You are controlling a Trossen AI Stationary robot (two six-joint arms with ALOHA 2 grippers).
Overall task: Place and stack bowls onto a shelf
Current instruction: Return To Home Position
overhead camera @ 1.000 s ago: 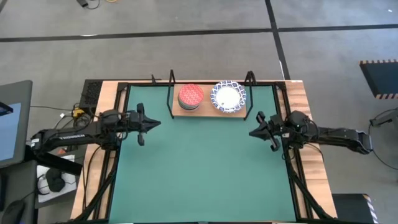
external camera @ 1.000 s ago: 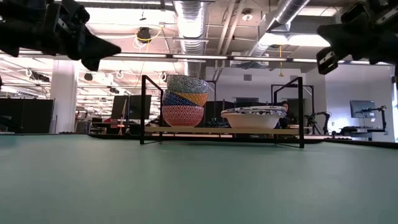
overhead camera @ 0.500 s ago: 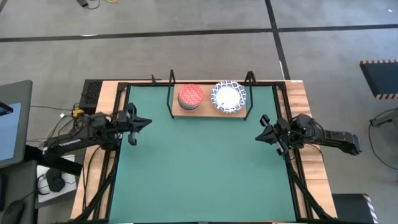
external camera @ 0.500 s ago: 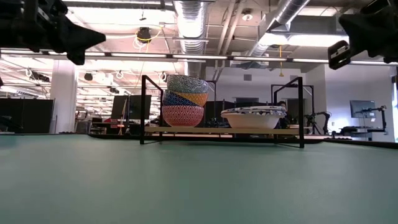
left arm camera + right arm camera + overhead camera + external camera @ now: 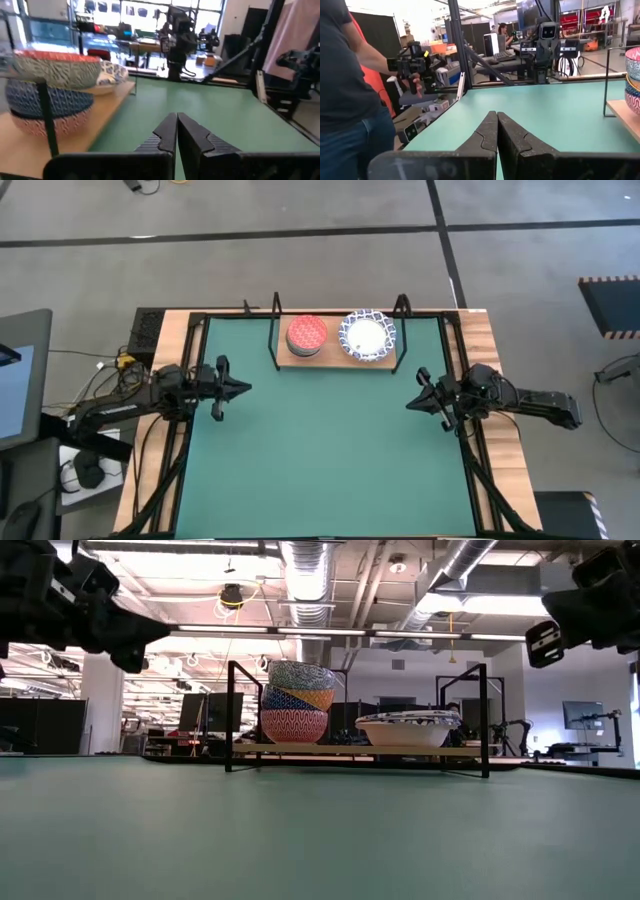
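The stack of small bowls [image 5: 307, 335] and the white bowls [image 5: 367, 336] sit on the shelf [image 5: 333, 360], upper centre, its length running left-right, while the left gripper [image 5: 243, 388] and right gripper [image 5: 408, 402], both closed and empty, hang lower down at opposite sides of the surface [image 5: 320, 465], about equally far from it.

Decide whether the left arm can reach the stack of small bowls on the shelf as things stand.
Probably yes: the left gripper hangs above green mat, nothing lies between it and the stack of small bowls, though its fingers are shut.
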